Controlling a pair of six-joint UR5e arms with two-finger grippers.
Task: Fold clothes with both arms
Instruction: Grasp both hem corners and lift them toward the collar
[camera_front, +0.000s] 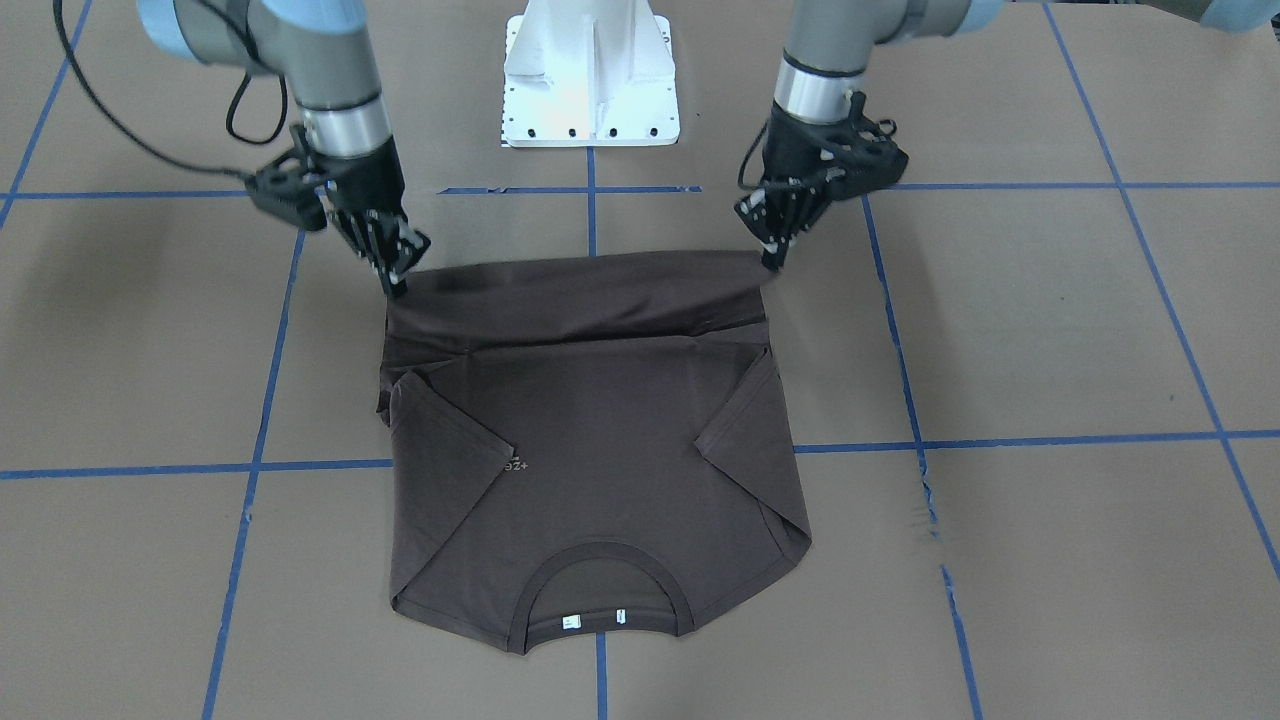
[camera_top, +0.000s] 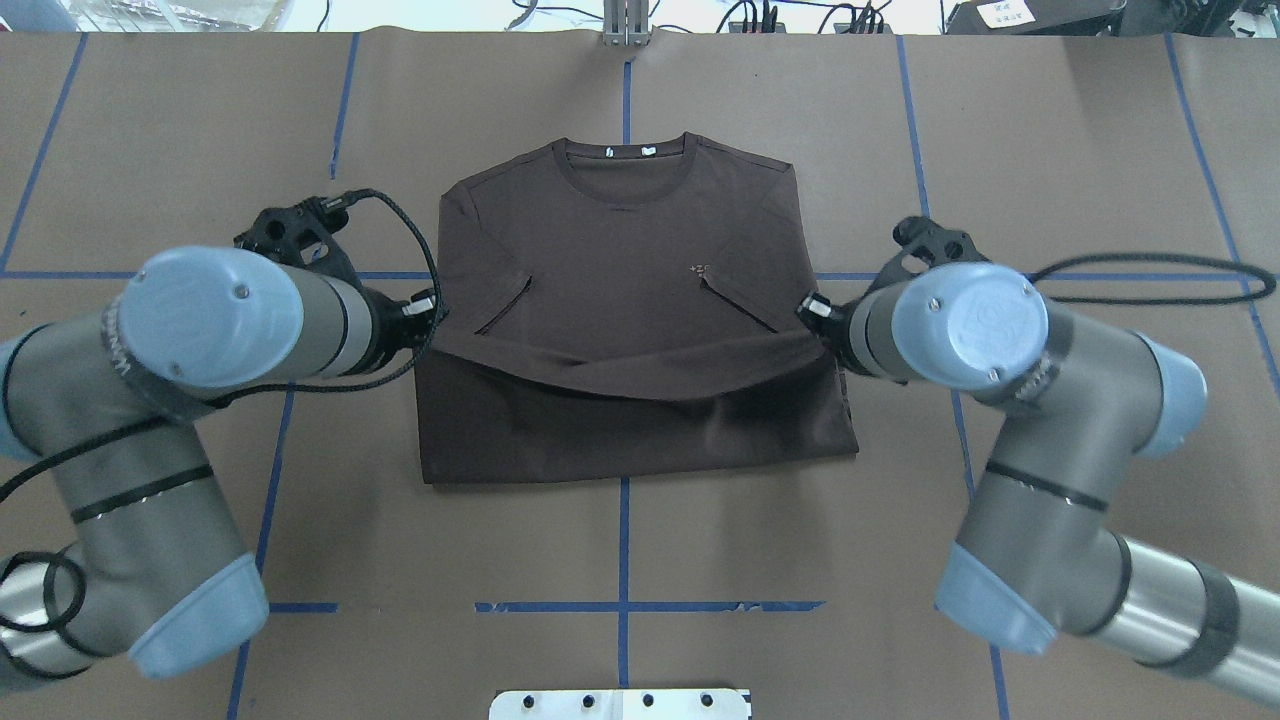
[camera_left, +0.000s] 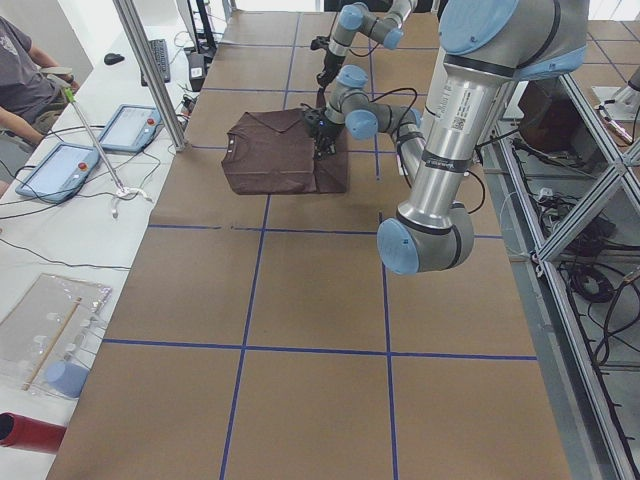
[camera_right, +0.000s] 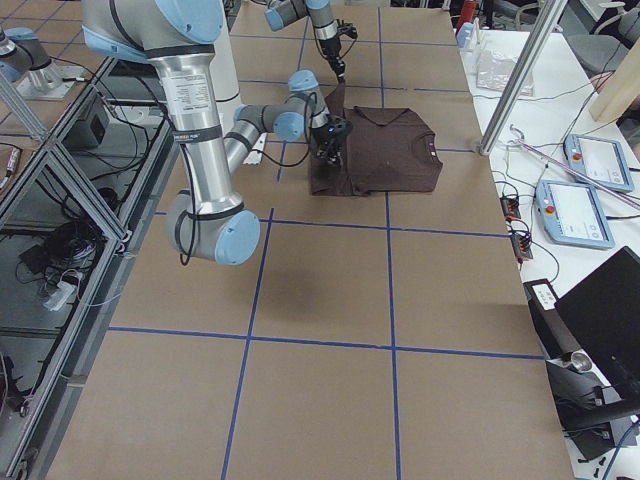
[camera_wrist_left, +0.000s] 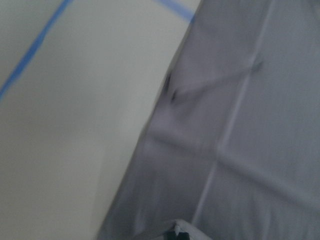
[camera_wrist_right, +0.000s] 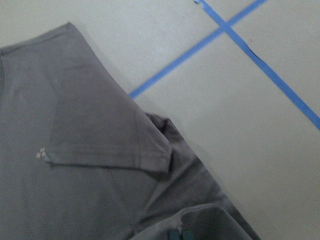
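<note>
The dark brown T-shirt (camera_front: 600, 430) lies front up on the brown table, sleeves folded inward, collar (camera_top: 627, 165) on the side away from the robot. Its hem edge is raised off the table and stretched between both grippers. My left gripper (camera_front: 772, 262) is shut on one hem corner; in the overhead view it (camera_top: 432, 308) sits at the shirt's left edge. My right gripper (camera_front: 398, 288) is shut on the other hem corner (camera_top: 812, 310). The lifted hem sags over the lower body of the shirt (camera_top: 640, 390). Both wrist views show only cloth (camera_wrist_left: 250, 125) (camera_wrist_right: 75, 150) and table.
The white pedestal base (camera_front: 590, 80) stands behind the shirt on the robot's side. Blue tape lines (camera_front: 1000, 440) grid the brown table cover. Beside the table, in the left side view, are tablets (camera_left: 60, 170) and a seated person (camera_left: 20, 75).
</note>
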